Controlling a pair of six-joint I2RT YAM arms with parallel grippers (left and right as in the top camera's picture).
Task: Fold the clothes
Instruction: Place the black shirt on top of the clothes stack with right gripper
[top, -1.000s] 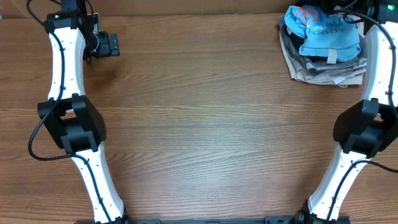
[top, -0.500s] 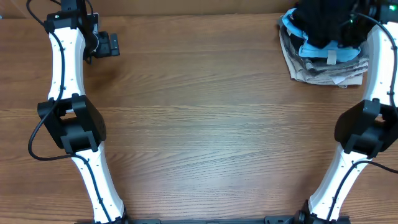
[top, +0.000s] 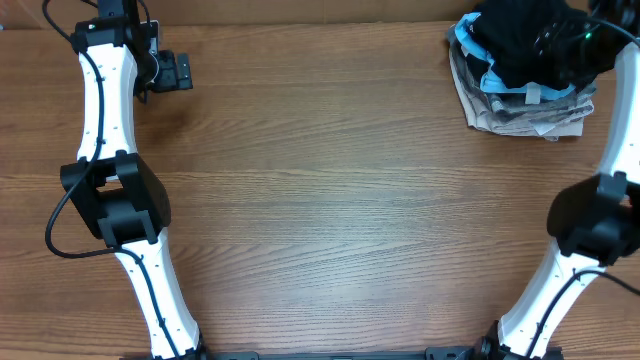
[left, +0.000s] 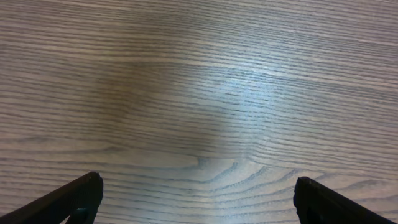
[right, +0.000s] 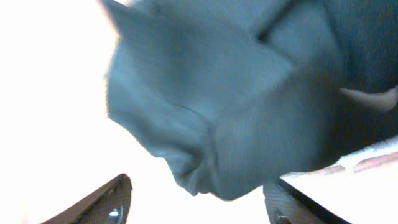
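Observation:
The clothes, a black garment (top: 515, 40), lie crumpled on top of a pile at the table's far right corner. My right gripper (top: 562, 42) hovers over the garment's right side. In the right wrist view its jaws stand open (right: 196, 182). A hanging fold of the dark fabric (right: 249, 93) fills the space just above and between them without being pinched. A small white mark (right: 373, 98) shows on the cloth. My left gripper (top: 180, 72) is far off at the table's back left, open over bare wood (left: 199, 199).
Under the black garment lie a light-blue printed shirt (top: 500, 78) and folded grey and beige garments (top: 520, 115). The wooden table (top: 330, 190) stretches between the two arms.
The black garment has come down onto the pile, covering most of the blue shirt. My right gripper has opened and let it go. The left arm has not moved.

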